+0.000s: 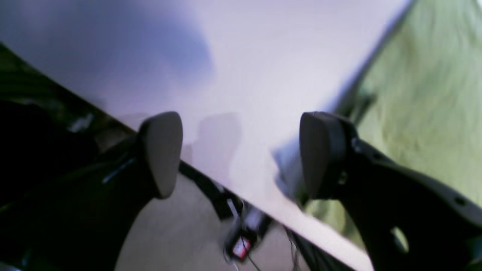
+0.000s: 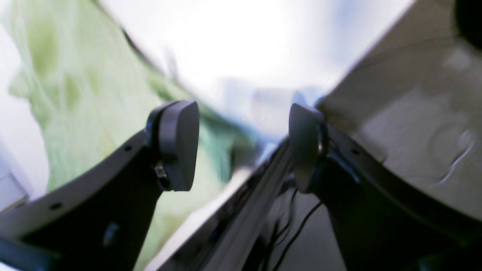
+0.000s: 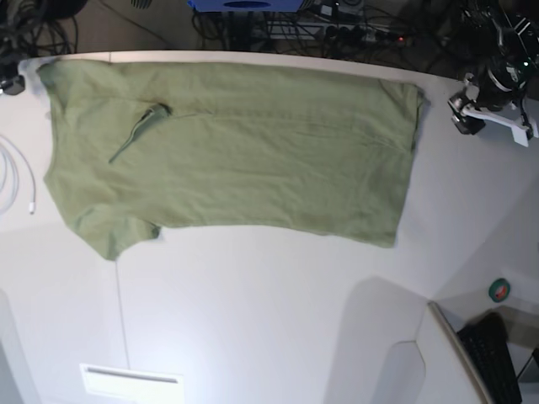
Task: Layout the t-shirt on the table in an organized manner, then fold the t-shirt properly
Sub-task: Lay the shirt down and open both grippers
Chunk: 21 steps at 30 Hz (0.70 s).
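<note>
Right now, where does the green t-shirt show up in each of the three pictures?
Left wrist: t-shirt at the right edge, beyond the right-hand jaw.
Right wrist: t-shirt fills the left side, blurred.
Base: t-shirt lies spread across the upper half.
Shared landmark: the white table under it.

The white bench (image 3: 253, 311) carried the olive t-shirt (image 3: 253, 151), which lay spread flat from nine o'clock to three o'clock along its far edge. A white cable (image 3: 18, 181) lay at nine o'clock beside it.
</note>
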Each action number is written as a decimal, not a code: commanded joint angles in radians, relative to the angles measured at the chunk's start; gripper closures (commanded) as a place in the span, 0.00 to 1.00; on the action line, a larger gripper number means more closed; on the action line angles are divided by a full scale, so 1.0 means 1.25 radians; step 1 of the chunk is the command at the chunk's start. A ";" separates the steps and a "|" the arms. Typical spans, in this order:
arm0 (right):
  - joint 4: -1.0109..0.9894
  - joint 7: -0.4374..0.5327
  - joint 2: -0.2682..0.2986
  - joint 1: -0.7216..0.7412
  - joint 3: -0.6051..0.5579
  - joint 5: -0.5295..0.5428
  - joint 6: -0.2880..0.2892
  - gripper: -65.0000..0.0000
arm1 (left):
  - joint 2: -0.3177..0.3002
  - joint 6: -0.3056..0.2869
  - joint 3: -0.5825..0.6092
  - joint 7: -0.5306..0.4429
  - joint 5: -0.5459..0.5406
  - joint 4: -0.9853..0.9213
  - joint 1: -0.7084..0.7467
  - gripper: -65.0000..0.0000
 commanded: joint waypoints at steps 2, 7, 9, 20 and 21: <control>-0.020 0.011 0.049 0.051 0.003 -0.022 0.009 0.43 | -0.045 -0.005 -0.012 -0.015 -0.008 0.007 -0.015 0.28; -0.098 0.010 0.122 0.247 -0.044 -0.204 0.094 0.43 | -0.066 -0.005 -0.008 -0.015 -0.008 0.008 -0.026 0.29; -0.139 0.013 0.144 0.335 -0.119 -0.293 0.159 0.44 | -0.063 -0.005 -0.005 -0.016 -0.008 0.011 -0.026 0.29; -0.501 0.224 0.147 0.610 -0.368 -0.572 0.177 0.44 | -0.061 -0.005 -0.013 -0.014 -0.009 0.010 -0.029 0.74; -0.537 0.246 0.147 0.625 -0.379 -0.573 0.177 0.44 | -0.061 -0.005 -0.013 -0.014 -0.009 0.008 -0.029 0.81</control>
